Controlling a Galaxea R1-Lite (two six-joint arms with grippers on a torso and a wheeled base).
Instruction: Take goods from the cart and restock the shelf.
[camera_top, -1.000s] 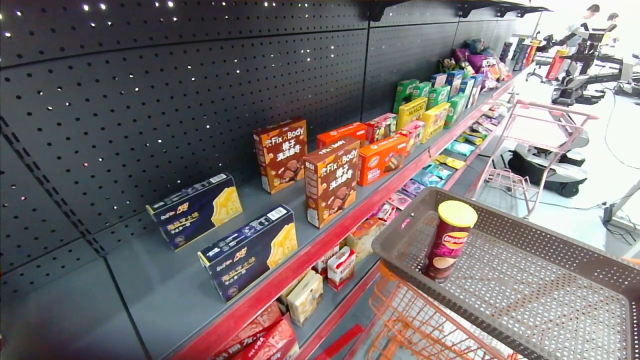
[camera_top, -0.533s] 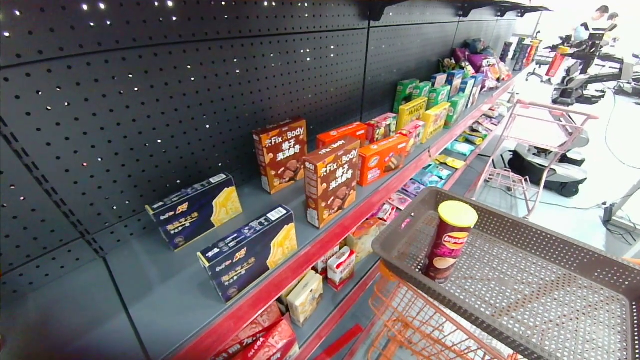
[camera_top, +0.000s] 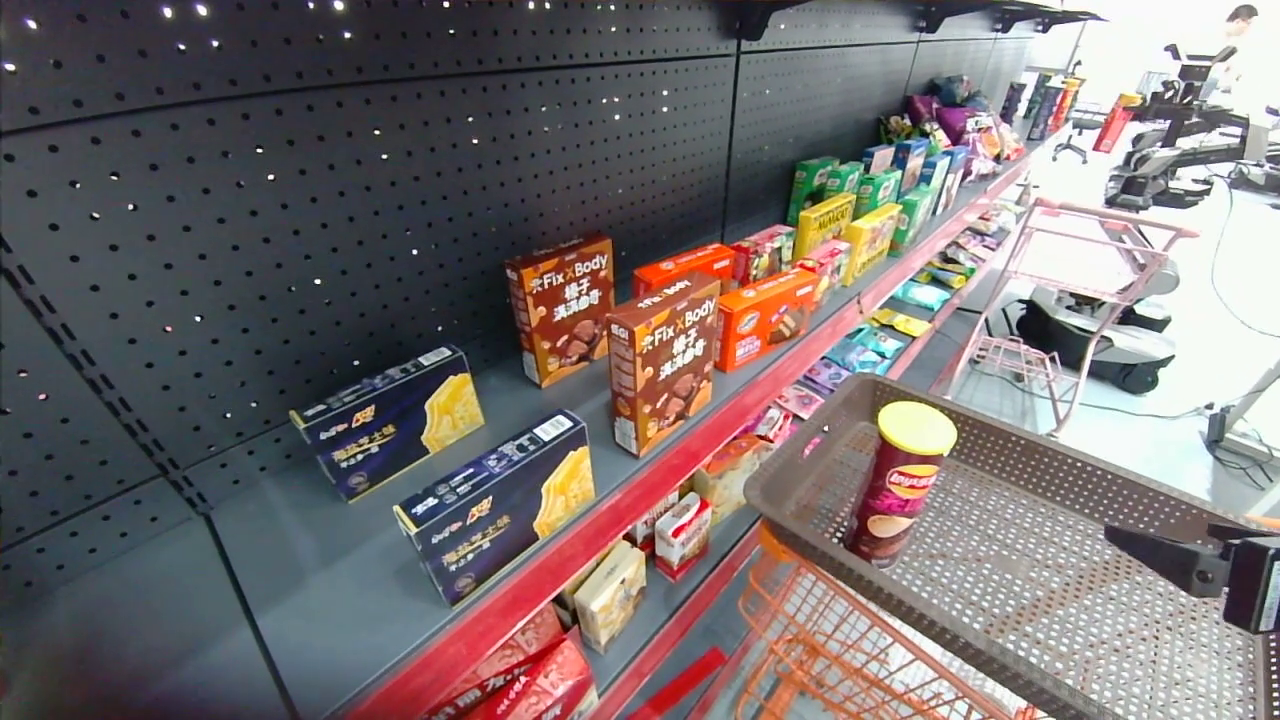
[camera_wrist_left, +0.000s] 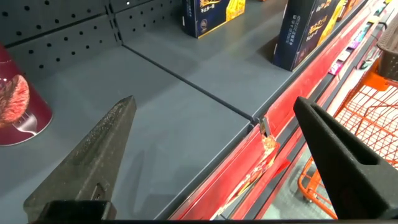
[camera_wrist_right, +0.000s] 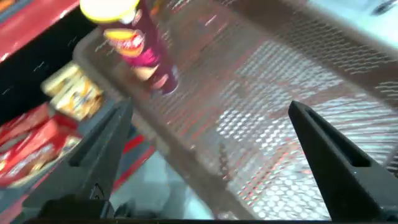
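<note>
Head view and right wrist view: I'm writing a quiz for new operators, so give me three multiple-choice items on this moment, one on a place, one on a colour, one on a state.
1. Where is the chips can? A. on the shelf B. in the brown basket C. in a gripper
2. What colour is its lid? A. yellow B. green C. white
3. The right gripper has its fingers: A. shut on the can B. shut on nothing C. open
Answers: B, it stands upright on the basket floor; A, the top is plainly yellow; C, the fingers stand wide apart with nothing between them.
</note>
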